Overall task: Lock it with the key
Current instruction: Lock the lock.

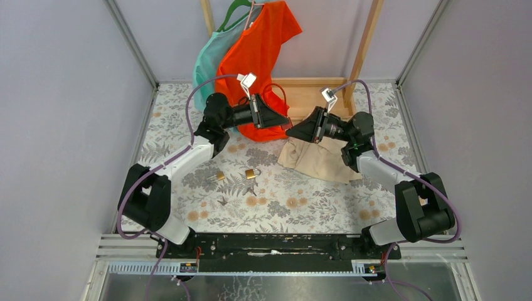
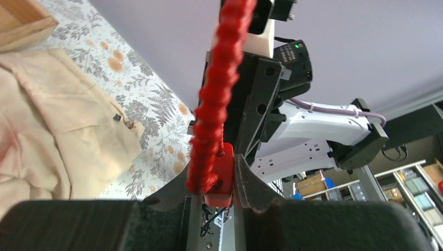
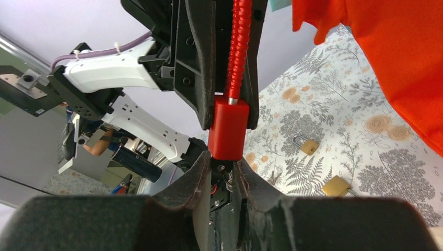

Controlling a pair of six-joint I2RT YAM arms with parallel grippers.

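A red padlock [image 2: 222, 175] with a red ribbed cable shackle [image 2: 217, 99] is held in the air between the two arms. My left gripper [image 2: 217, 183] is shut on the padlock's body. In the right wrist view the padlock [image 3: 228, 128] hangs just above my right gripper [image 3: 224, 170], whose jaws are closed on a small metal key with a ring [image 3: 225, 177] at the lock's underside. In the top view the left gripper [image 1: 283, 123] and the right gripper [image 1: 295, 132] meet tip to tip over the back of the table.
Two brass padlocks [image 1: 252, 172] [image 1: 219, 177] and loose keys [image 1: 223, 200] lie on the floral table. A beige cloth [image 1: 317, 160] lies under the right arm. An orange shirt [image 1: 260, 56] and a teal shirt [image 1: 210, 63] hang on a wooden rack [image 1: 364, 44] behind.
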